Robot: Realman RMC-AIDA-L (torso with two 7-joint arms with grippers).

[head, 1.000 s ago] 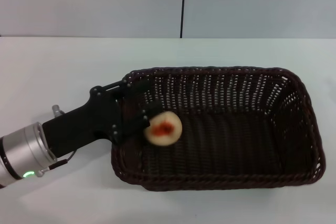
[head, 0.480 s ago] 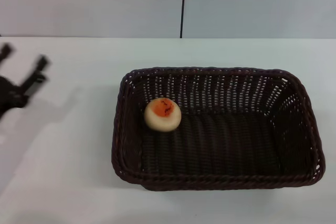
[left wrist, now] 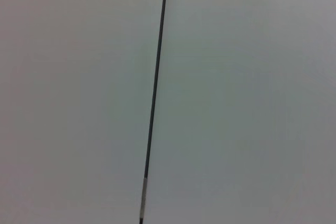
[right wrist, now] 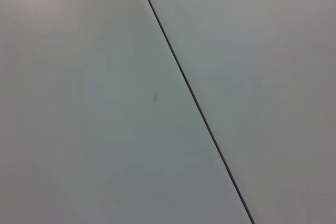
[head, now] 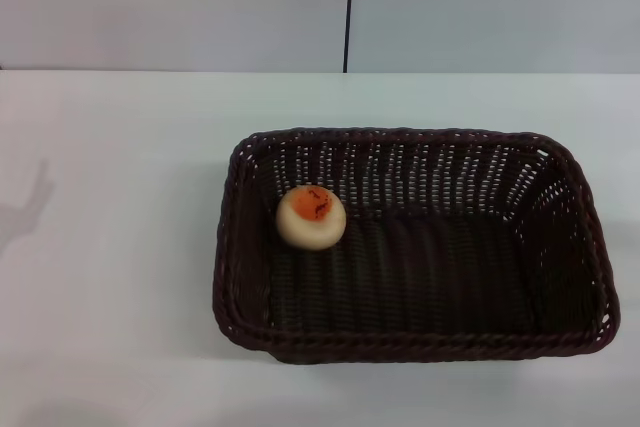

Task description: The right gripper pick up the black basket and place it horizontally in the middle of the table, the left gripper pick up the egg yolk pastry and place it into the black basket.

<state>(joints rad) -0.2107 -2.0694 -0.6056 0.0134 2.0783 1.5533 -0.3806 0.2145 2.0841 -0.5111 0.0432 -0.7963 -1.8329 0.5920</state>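
Observation:
The black basket (head: pixel 560 247) lies lengthwise on the white table (head: pixel 110 277), right of the middle in the head view. The egg yolk pastry (head: pixel 311 216) sits upright inside the basket near its left end, orange top up. Neither gripper is in view. Only a faint shadow falls on the table at the far left. Both wrist views show just a pale wall with a dark seam.
A grey wall with a vertical dark seam (head: pixel 349 7) stands behind the table's far edge. Bare tabletop lies left of and in front of the basket.
The left gripper let go of the pastry inside the basket, pulled away to the left and left the head view. The pastry settled near the basket's left end.

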